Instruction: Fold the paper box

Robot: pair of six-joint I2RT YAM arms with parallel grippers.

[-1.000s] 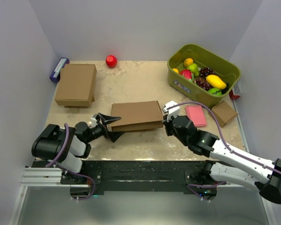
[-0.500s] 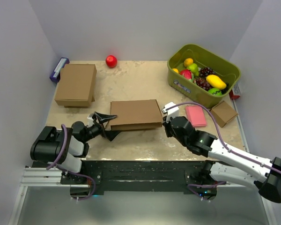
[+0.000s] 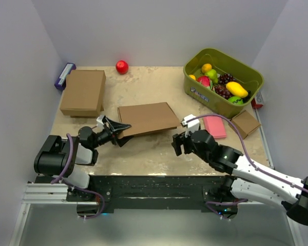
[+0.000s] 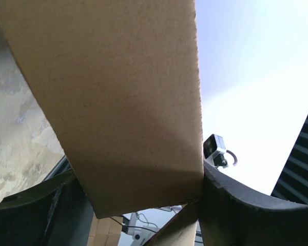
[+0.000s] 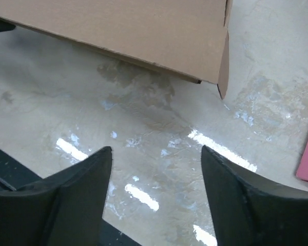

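The paper box (image 3: 146, 119) is a flat brown cardboard mailer in the middle of the table, its near long edge raised. My left gripper (image 3: 122, 131) is at its left end, with the fingers closed against the cardboard. In the left wrist view the box (image 4: 118, 92) fills the space between both fingers of that gripper (image 4: 136, 174). My right gripper (image 3: 178, 143) stands open, a little nearer than the box's right end and apart from it. The right wrist view shows the box's corner (image 5: 143, 31) ahead of the gripper (image 5: 156, 151), with only bare table between its fingers.
A closed brown box (image 3: 83, 92) sits at the far left with a purple item (image 3: 64, 76) beside it. A red ball (image 3: 122, 66) lies at the back. A green bin (image 3: 195, 91) of fruit, a pink pad (image 3: 214, 126) and a small cardboard cube (image 3: 245, 123) are on the right.
My right gripper opened, let go of the box's right end and drew back toward me. The left jaws closed in on the left end. The box shifted left and tilted.
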